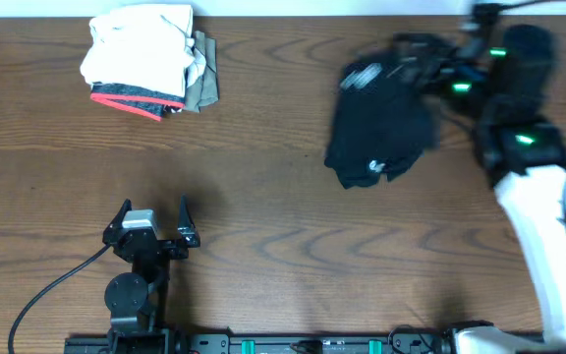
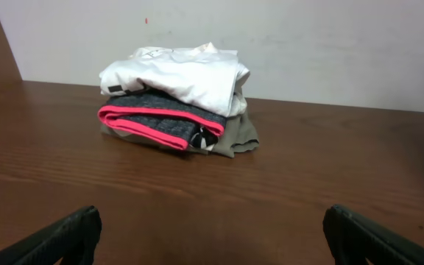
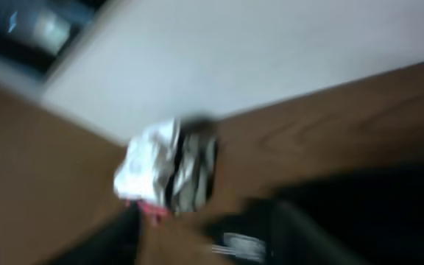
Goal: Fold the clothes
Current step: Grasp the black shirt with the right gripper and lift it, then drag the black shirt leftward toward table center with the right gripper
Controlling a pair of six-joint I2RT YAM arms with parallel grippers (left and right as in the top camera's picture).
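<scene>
Two lots of clothes in view right now. In the far left corner there's a folded pile point(image 1: 145, 61): white on top, a dark grey piece with a pink hem under it, something olive at the bottom. It looks neat enough from where I'm standing.

The other one is a black garment point(image 1: 379, 123), with a couple of small white marks on it. It's over the right half of the table, toward the far side and well apart from the pile. Not folded at all, just loose.

The left pincer point(image 1: 152, 216) is held up over the table on the left. Its fingers are spread wide with nothing between them, and it faces the pile from a good way off.

The right pincer point(image 1: 409, 61) is at the far edge of the black garment. That whole end of the arm is a blur, and its wrist view is smeared too, so I honestly can't tell if it's clamped on the cloth or not.
</scene>
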